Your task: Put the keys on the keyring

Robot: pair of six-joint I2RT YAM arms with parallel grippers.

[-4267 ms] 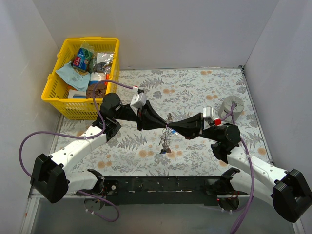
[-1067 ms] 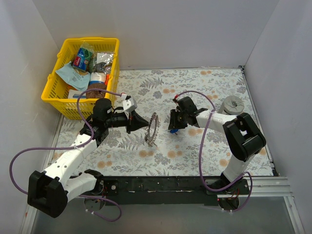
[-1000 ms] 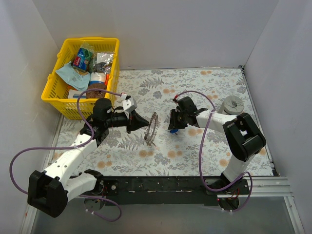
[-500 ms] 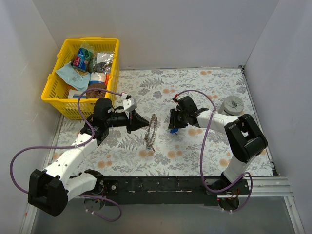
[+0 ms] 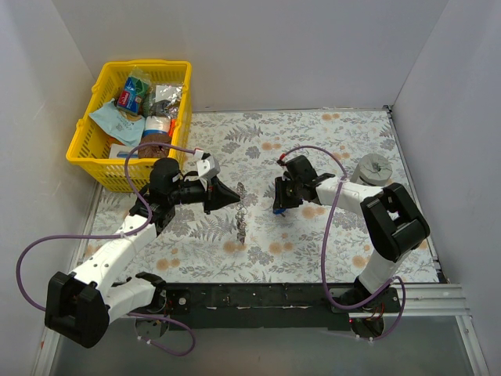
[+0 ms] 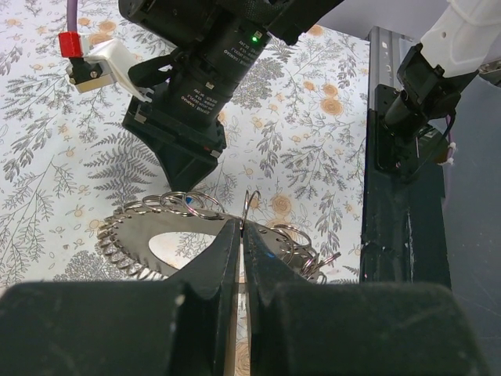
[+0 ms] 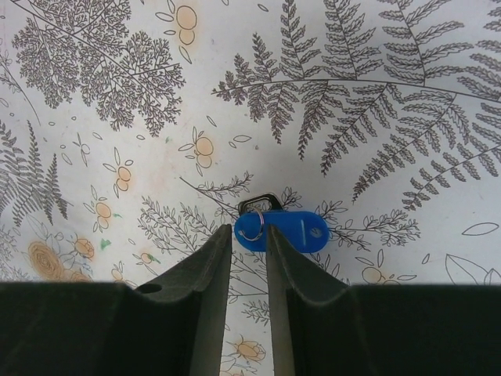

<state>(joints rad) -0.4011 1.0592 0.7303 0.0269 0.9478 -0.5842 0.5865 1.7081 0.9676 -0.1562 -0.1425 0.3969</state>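
Observation:
My left gripper is shut on the keyring and holds it off the table, edge-on in the top view. In the left wrist view the fingertips pinch a thin wire loop at the silvery ring's beaded rim, which carries several small split rings. My right gripper points down at a blue key on the table. In the right wrist view its jaws stand narrowly apart over the ring end of the blue key, which has a small split ring and a dark clip. No red key shows.
A yellow basket full of packets stands at the back left. A squat grey cylinder sits at the right. White walls close in three sides. The black base rail runs along the near edge.
The left gripper has turned the keyring from slanted to edge-on and shifted it slightly left. The right gripper has stayed over the blue key.

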